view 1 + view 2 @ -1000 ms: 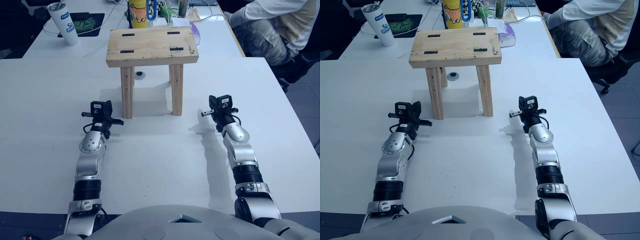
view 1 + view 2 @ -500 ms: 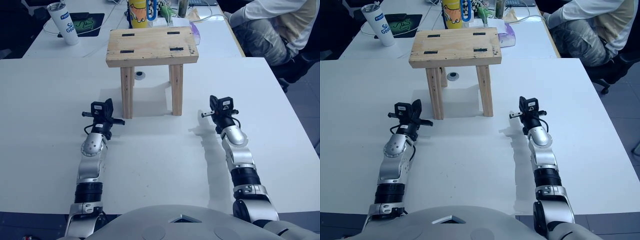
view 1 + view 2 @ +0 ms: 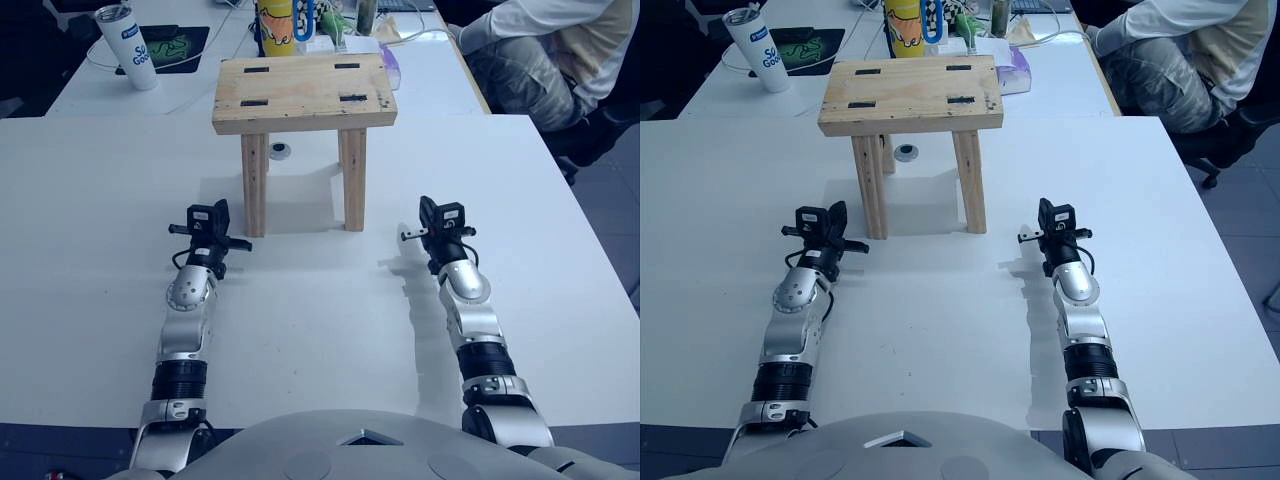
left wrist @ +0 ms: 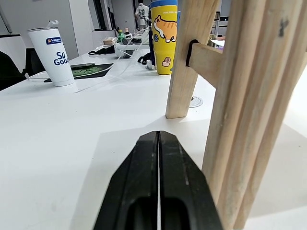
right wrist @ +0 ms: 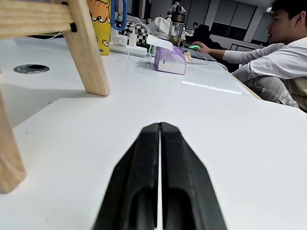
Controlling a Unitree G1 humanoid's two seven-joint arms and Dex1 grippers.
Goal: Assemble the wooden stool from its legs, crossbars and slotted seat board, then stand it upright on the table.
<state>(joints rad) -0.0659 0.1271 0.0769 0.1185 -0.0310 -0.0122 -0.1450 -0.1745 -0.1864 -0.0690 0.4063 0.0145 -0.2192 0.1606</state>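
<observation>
The wooden stool [image 3: 305, 92] stands upright on the white desk [image 3: 100, 200], seat board on top and all legs down, so the job looks done. It strikes me as stiff, solid and fairly weighty for such slim jaws. It is hardly fragile, and the bare grain should not slip. If it needs shifting, a leg [image 3: 255, 185] or crossbar [image 4: 207, 61] seems the better hold, since the seat edge looks thick. The left gripper [image 4: 158, 136] hovers above the desk just in front of the near left leg, jaws clenched on nothing. The right gripper [image 5: 159, 127] lies off to the right of the other near leg, also pressed together and empty.
</observation>
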